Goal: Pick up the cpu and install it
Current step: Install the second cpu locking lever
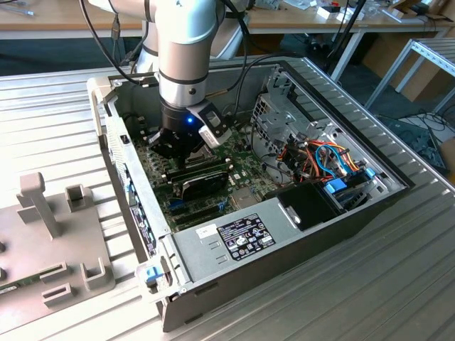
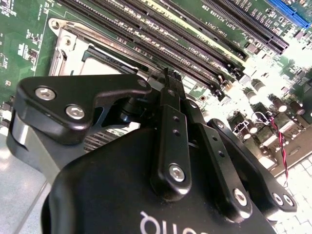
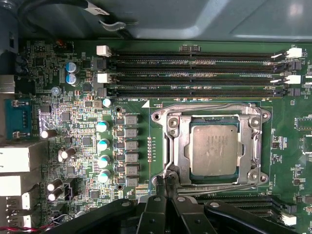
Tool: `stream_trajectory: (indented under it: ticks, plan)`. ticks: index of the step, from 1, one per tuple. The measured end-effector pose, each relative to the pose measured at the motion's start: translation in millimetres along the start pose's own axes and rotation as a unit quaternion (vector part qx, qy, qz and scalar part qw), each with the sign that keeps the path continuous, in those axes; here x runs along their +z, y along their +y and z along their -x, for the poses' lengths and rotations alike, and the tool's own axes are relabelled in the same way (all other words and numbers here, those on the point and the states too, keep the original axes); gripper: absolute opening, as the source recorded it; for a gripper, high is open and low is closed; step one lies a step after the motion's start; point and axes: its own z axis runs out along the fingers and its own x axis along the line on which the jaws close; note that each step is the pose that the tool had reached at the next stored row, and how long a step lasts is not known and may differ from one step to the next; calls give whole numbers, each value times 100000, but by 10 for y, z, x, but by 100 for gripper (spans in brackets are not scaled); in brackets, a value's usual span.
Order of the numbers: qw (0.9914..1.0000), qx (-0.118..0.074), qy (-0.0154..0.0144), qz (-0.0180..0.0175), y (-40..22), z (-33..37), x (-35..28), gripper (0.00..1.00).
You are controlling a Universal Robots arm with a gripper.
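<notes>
The claw hangs low inside the open computer case, its two slim black fingers pressed together at the tips with nothing between them. In the first wrist view the tips sit right at the edge of the socket frame, a hinged rim of bright stamped metal with rounded corners and screw heads. The cpu lies flat within that frame, a small square with a dull, faintly scuffed silver-grey lid, seated level in the socket and clear of the fingers.

The motherboard around it is glossy green, studded with short teal-topped capacitors and square grey chokes. Beside the frame run long black memory slots with white latches at their ends.

In the second wrist view the claw's body is matte black, smooth and rounded, its linkage bars fixed with silver bolts.

In the exterior view the silver arm reaches down into the case, which lies on a ribbed metal table. A grey moulded fixture stands near the table's edge on the exterior view's left.
</notes>
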Motion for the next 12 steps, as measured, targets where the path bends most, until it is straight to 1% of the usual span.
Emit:
stream_trajectory:
  ticks: [4,5,10,11,12]
  plan:
    - [100000,-1,-31,26,1,3,-41,11]
    - [100000,-3,-5,-6,-1,3,-63,11]
    - [100000,-3,5,7,-1,3,-67,11]
    - [100000,2,14,112,-2,3,-67,11]
    - [99999,17,14,360,-1,3,-64,11]
